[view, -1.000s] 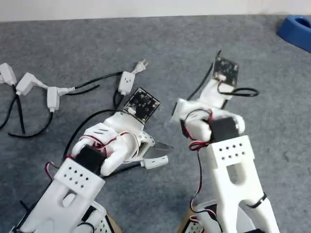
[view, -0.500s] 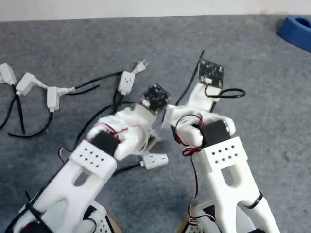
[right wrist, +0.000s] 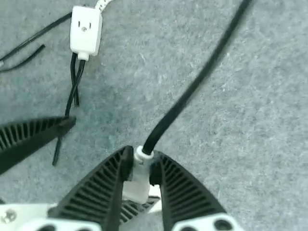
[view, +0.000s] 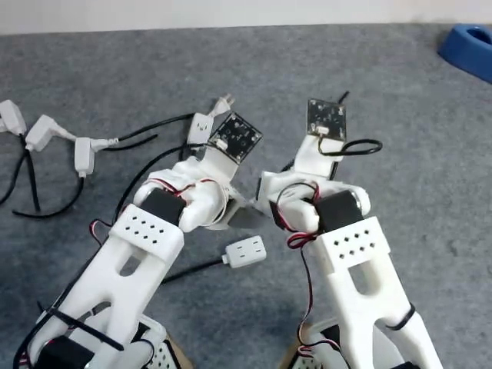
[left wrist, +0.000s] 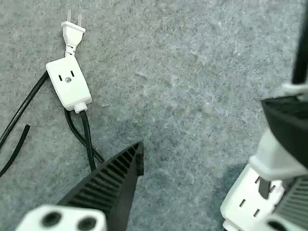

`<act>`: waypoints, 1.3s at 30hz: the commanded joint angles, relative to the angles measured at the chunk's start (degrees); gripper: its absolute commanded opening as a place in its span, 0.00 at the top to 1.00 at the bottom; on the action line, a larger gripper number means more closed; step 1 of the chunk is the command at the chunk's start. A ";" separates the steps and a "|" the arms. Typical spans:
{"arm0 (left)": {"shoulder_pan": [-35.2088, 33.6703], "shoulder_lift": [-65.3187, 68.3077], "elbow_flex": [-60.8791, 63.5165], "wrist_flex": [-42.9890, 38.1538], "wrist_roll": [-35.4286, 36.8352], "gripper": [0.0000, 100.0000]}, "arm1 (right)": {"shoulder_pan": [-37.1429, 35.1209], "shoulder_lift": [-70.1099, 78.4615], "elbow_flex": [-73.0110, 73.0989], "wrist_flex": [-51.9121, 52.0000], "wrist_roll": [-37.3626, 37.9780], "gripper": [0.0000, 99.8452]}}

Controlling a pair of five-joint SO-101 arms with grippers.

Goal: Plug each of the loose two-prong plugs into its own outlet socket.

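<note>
Right claw [right wrist: 139, 155]: clenched on a smooth white plug [right wrist: 136, 182]; black cord [right wrist: 192, 86] trails away.
Left claw [left wrist: 207, 183]: released, ribbed fingers [left wrist: 115, 183] spread.
Outlet socket [view: 246, 250]: boxy white plastic, lying near both arms.
Table [left wrist: 202, 62]: grey, felt-like; bare stretch past the claws.

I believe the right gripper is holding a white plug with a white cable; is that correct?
Not quite: the cable is black, not white. In the right wrist view, the right gripper does hold a white plug.
</note>
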 commanded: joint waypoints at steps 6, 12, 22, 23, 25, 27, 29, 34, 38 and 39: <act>-2.42 -0.13 -2.51 -1.58 -0.35 0.57 | -0.22 -1.71 -0.48 3.65 4.57 0.99; -3.91 -0.13 -2.59 -1.67 -2.29 0.57 | -0.13 -1.71 -0.75 6.81 6.59 0.99; -4.09 -0.13 -2.51 -1.67 -2.29 0.57 | -0.13 -1.71 -0.75 9.27 9.23 0.99; -4.09 -0.13 -2.51 -1.67 -2.29 0.57 | -0.22 -2.07 -0.75 9.27 9.23 0.99; -4.00 -0.13 -2.42 -1.67 -2.29 0.57 | -0.40 -4.09 -0.75 8.92 8.26 0.99; -3.82 -0.13 -2.42 -1.67 -2.29 0.57 | -0.57 -7.34 -0.75 8.66 7.65 0.99; -3.82 -0.13 -2.42 -1.67 -2.29 0.57 | -0.57 -10.42 -0.31 7.43 7.56 0.99; -3.74 -0.13 -2.33 -1.67 -2.29 0.57 | -2.59 -12.70 2.95 4.79 7.65 0.99; -3.74 0.04 -2.33 -1.67 -2.29 0.57 | -4.26 -12.70 3.47 4.79 8.18 0.99; -3.74 -0.04 -2.33 -1.67 -2.29 0.57 | -4.26 -12.70 3.38 4.79 8.62 0.99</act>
